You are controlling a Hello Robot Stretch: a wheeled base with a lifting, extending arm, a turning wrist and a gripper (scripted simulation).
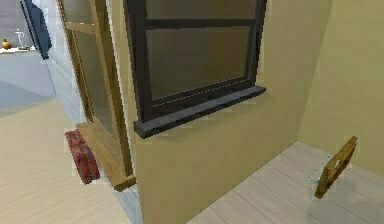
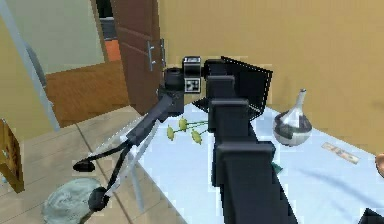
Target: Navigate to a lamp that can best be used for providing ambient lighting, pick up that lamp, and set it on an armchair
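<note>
1. Gripper: a dark, thin, jointed form in the arm side view. It runs from the wrist down and to the picture's left, past the edge of the bench and in front of the floor.
2. Wrist: a dark body at the far end of the arm, just left of two white marker squares. The gripper's upper end meets it. No lamp shows in the gripper.
3. Arm: a dark square bar rising from the bottom edge across the pale bench top.
4. On the bench, near the arm:
   - a sprig of small yellow flowers, just left of the bar
   - a dark laptop-like screen, behind the bar
   - a clear round-bellied flask, to its right
   - a small flat strip, farther right
5. Floor beside the bench: a translucent round thing lies close to the gripper's fingertips in the picture, and a wooden piece stands at the left edge.
6. Background: a yellow wall and a brown door with a metal handle.
7. Forward view:
   - a dark-framed window with a dark sill, set in a yellow wall
   - a wood-framed window, to the dark window's left
   - a reddish thing on the plank floor by the wood-framed window
   - a wooden piece on the floor at the right
</note>
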